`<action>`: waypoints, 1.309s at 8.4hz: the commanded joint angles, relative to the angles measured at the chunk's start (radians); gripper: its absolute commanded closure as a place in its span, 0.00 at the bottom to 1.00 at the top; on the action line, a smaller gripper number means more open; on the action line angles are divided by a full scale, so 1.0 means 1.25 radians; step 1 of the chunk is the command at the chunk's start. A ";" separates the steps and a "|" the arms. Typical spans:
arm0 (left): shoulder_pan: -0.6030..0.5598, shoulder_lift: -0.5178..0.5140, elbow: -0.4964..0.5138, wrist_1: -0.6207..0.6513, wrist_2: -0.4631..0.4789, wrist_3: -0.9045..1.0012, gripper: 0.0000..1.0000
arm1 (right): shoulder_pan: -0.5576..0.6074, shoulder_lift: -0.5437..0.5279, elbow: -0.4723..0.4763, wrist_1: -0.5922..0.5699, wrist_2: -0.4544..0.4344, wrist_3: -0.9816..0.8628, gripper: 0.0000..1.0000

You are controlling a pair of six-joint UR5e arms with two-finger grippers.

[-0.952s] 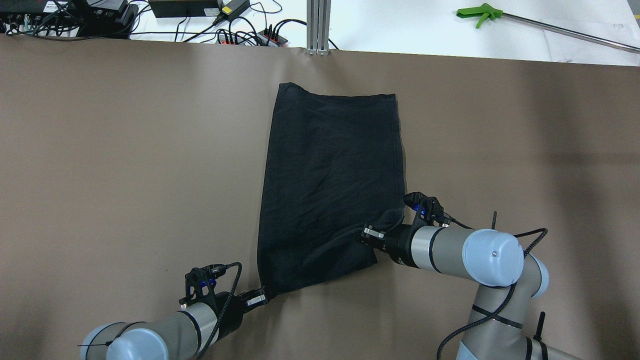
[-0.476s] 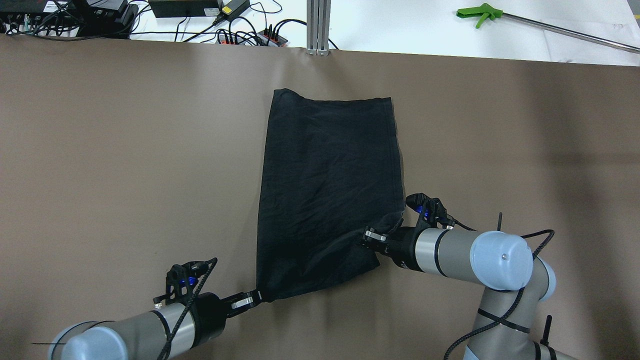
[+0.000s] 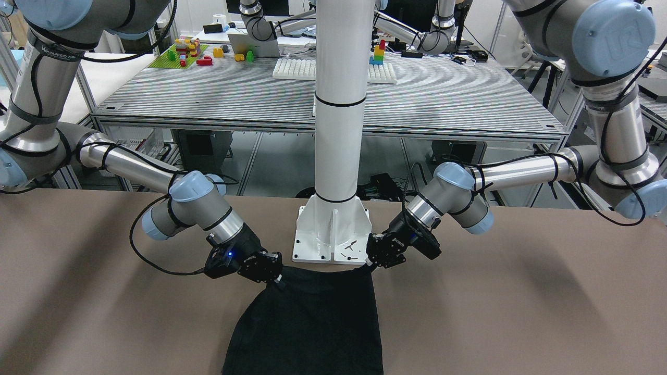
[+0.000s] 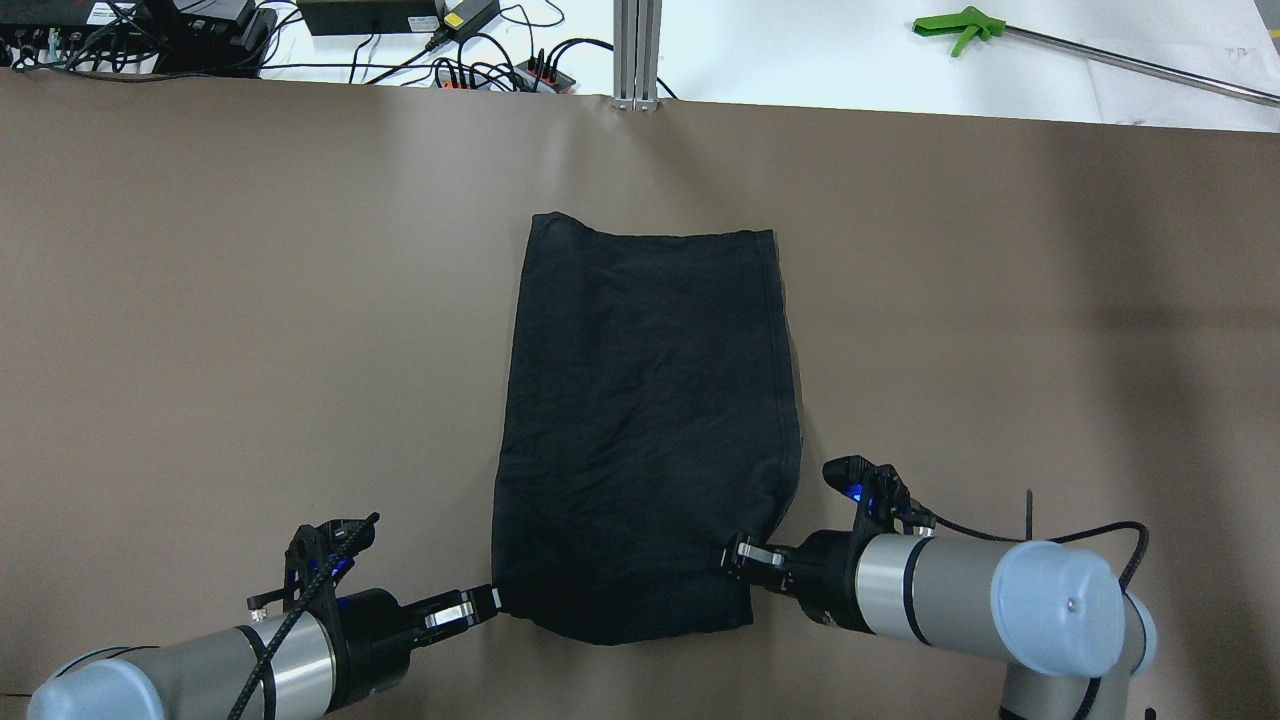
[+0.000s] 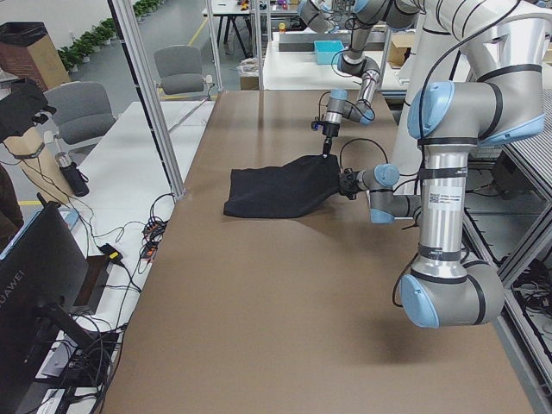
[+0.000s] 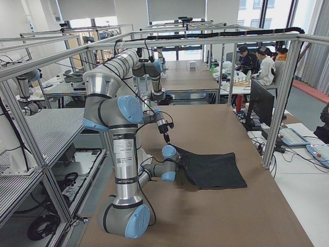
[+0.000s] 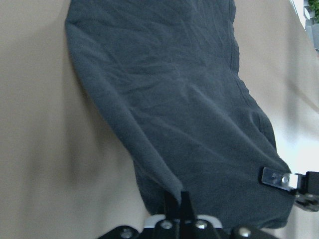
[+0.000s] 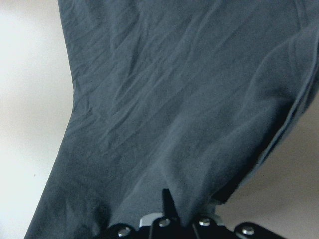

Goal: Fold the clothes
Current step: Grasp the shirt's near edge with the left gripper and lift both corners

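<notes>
The black cloth (image 4: pixel 645 420) is shown at mid-table, its far hemmed edge lying flat and its near, robot-side edge raised a little. The near-left corner is pinched by the left gripper (image 4: pixel 488 601) and the near-right corner by the right gripper (image 4: pixel 742 553), each pair of jaws pressed together on the fabric. Bare table (image 4: pixel 250 300) is seen left, right and beyond the cloth. The white pillar base (image 3: pixel 332 237) is seen just behind the near edge.

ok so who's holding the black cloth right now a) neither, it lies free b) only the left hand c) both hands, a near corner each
c: the left hand and the right hand are each shut on a near corner of the black cloth, as both wrist views show.
</notes>
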 commanded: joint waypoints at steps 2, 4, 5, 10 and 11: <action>0.010 -0.040 -0.005 -0.001 -0.004 0.033 1.00 | -0.111 -0.013 0.037 0.000 -0.115 0.044 1.00; -0.025 -0.063 0.012 0.004 -0.023 0.090 1.00 | -0.104 -0.010 0.024 -0.001 -0.132 0.028 1.00; -0.068 -0.073 0.033 0.003 -0.054 0.089 1.00 | -0.062 -0.008 0.022 -0.006 -0.131 0.025 1.00; -0.273 -0.204 0.167 0.009 -0.235 0.081 1.00 | 0.074 0.079 -0.053 -0.030 -0.105 -0.024 1.00; -0.301 -0.209 0.176 0.009 -0.257 0.076 1.00 | 0.089 0.104 -0.075 -0.030 -0.106 -0.023 1.00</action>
